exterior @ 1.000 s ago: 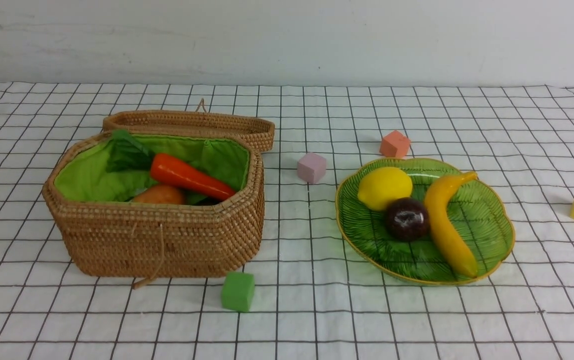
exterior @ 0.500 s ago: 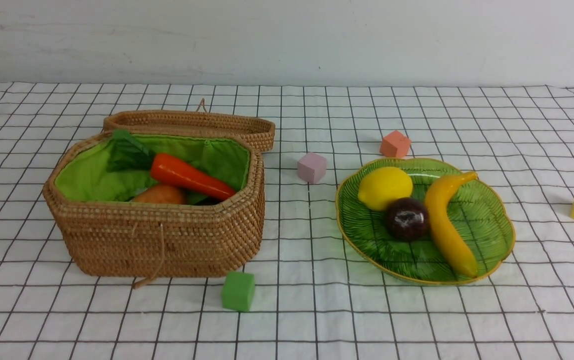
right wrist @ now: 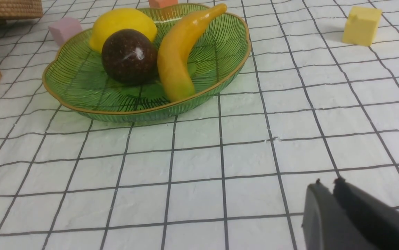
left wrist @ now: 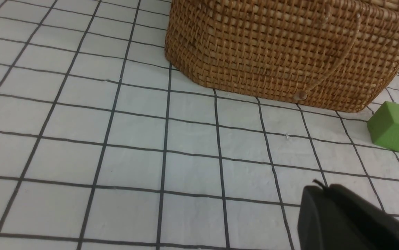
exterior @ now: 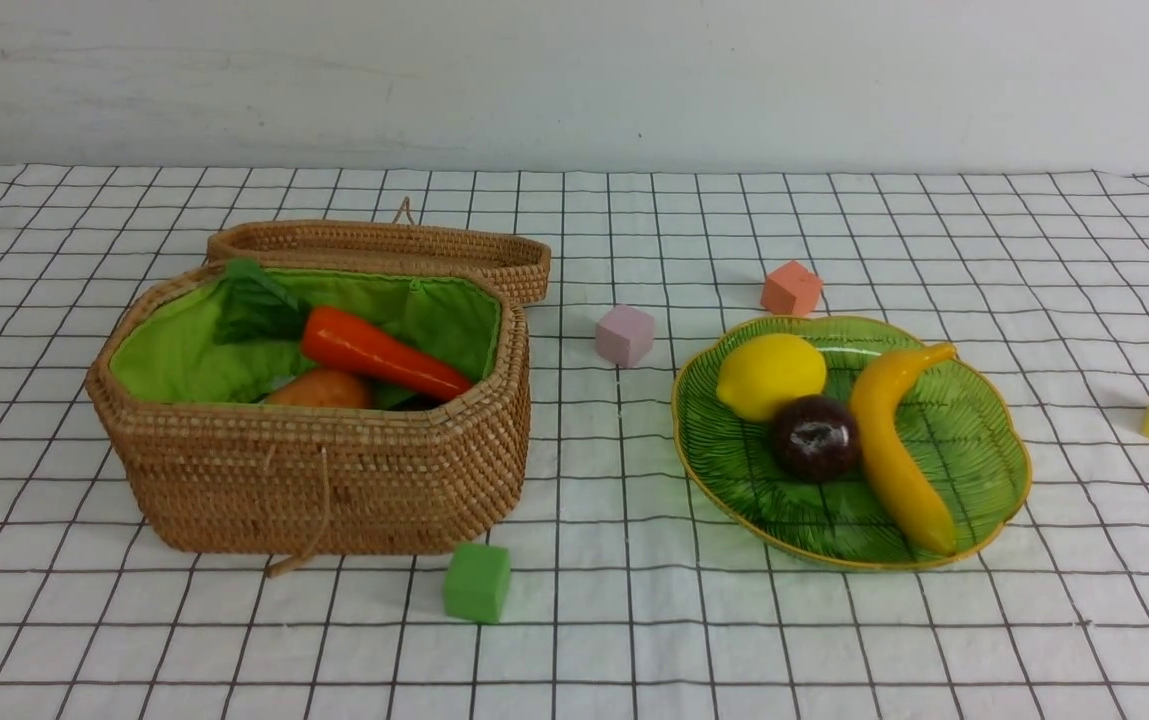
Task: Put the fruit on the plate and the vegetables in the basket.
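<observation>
Nearest, both claws hang low over the tabletop [exterior: 634, 640]: the left claw [left wrist: 319, 189] shut and empty, the right claw [right wrist: 327, 184] nearly closed, gripping nothing. Beyond, banana [exterior: 892, 440], mangosteen [exterior: 814, 438] and lemon [exterior: 770, 375] lie on the plate [exterior: 974, 430]; carrot [exterior: 384, 355] and potato [exterior: 319, 390] sit in the basket [exterior: 334, 480].

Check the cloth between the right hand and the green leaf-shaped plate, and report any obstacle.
Nothing visible stands in the way. In the right wrist view, only bare checked tablecloth lies between the right hand and the green leaf-shaped glass plate. The yellow foam cube sits off to the side.
</observation>
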Robot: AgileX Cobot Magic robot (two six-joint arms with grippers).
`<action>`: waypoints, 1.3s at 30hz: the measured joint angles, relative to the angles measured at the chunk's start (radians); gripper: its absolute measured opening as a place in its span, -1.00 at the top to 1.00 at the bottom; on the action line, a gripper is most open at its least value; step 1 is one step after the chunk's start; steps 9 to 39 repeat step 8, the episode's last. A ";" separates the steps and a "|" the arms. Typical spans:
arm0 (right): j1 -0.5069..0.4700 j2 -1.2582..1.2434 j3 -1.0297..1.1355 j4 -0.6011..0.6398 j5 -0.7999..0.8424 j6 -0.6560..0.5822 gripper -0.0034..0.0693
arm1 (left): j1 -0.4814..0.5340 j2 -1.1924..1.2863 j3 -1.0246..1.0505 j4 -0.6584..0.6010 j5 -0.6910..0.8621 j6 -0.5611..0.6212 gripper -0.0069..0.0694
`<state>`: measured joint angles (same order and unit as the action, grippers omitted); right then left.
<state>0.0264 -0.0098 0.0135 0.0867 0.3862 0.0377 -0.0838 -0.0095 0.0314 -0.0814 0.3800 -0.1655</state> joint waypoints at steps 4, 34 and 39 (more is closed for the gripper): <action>0.000 0.000 0.000 0.000 0.000 0.000 0.71 | 0.000 0.000 0.000 0.000 0.000 0.000 0.81; 0.000 0.000 0.000 0.000 0.000 0.000 0.70 | 0.000 0.000 0.000 0.000 0.000 0.000 0.81; 0.000 0.000 0.000 0.000 0.000 0.000 0.70 | 0.000 0.000 0.000 0.000 0.000 0.000 0.81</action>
